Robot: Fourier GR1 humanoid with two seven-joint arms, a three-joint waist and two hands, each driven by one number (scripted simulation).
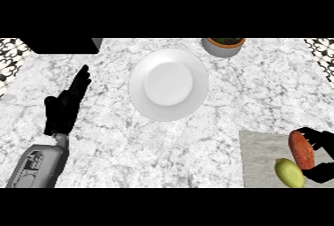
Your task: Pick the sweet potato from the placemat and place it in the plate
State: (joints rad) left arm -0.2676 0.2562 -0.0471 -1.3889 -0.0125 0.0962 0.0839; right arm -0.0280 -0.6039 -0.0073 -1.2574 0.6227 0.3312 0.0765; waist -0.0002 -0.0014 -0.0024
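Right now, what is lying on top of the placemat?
On the placemat lie the sweet potato and a yellow-green fruit. The right robot hand curls round the sweet potato, covering the mat beneath.

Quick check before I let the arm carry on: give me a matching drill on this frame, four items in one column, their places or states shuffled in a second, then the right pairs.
Column one:
1. sweet potato
2. plate
3. left hand
4. plant pot

Column two:
A. at the counter's far edge, beyond the plate
B. open, fingers straight, at the view's left
C. on the placemat, with the right hand curled round it
D. white, bare, in the middle of the counter

Pairs: 1-C, 2-D, 3-B, 4-A
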